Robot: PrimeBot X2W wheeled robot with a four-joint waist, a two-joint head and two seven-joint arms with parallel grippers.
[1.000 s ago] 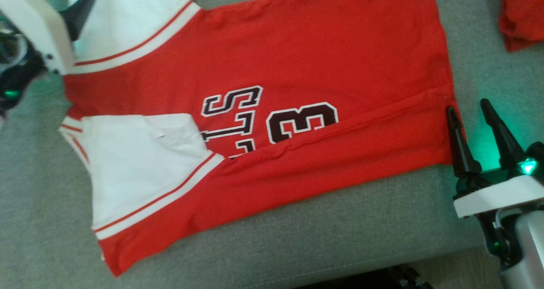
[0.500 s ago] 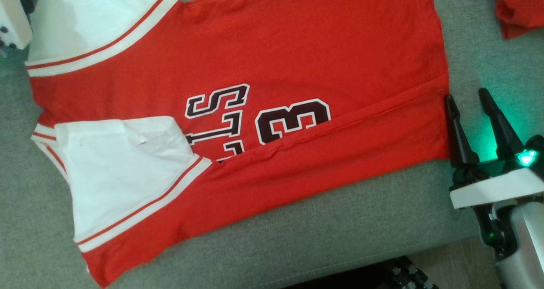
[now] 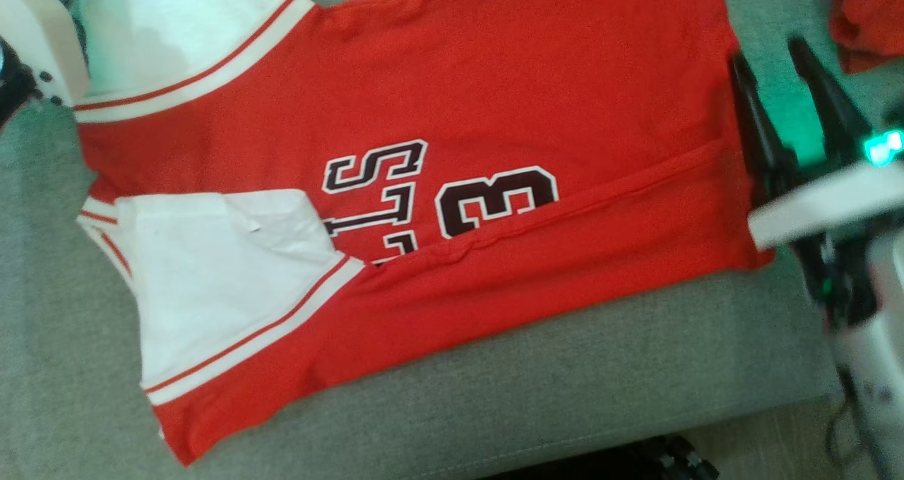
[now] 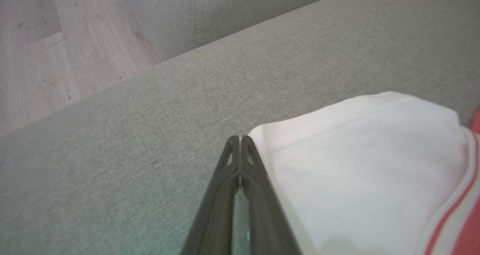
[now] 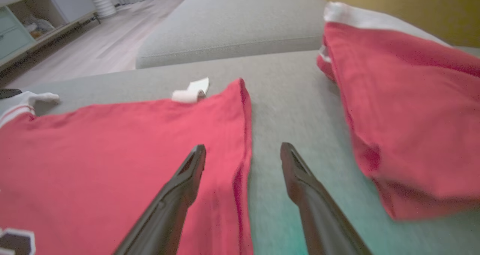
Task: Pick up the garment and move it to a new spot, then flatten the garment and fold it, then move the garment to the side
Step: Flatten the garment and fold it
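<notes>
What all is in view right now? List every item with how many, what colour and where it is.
jersey: one, red with white sleeves and dark lettering, spread on the sofa.
second garment: one, red with white trim, bunched on the sofa beyond the jersey's hem.
sofa: one, grey, under both garments.
floor: one, pale wood, beside the sofa.
cabinet: one, pale grey and teal, across the floor.
left gripper: one, dark fingers, shut, at the edge of a white sleeve.
right gripper: one, dark fingers, open, one finger over the jersey's hem, the other over the sofa.
</notes>
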